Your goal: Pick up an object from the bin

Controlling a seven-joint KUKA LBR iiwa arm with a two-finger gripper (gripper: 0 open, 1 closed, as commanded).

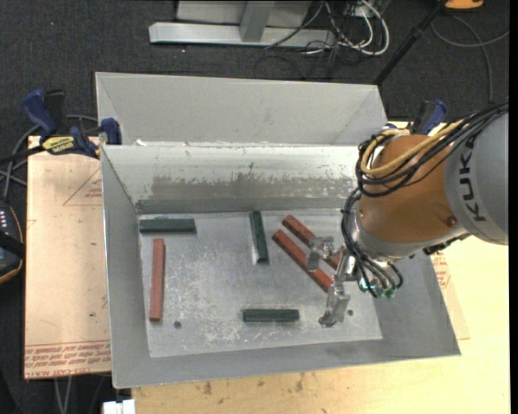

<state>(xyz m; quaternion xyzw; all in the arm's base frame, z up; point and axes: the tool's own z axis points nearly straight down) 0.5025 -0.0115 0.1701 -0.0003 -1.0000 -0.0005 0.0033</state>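
The camera sits above the grey bin [243, 113] and looks down at a slant. The wall beyond the gripper [333, 314] shows most of its inner face. The view stands back enough to take in the whole bin, with dark floor [48, 48] and cables [356, 24] farther beyond. The arm [405, 194] enters from the right, just above the gripper.

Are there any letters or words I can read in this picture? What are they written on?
"KU" and part of a third letter: dark letters running sideways on the robot's grey arm.
No writing can be seen on the red sticks or the dark green sticks in the bin.
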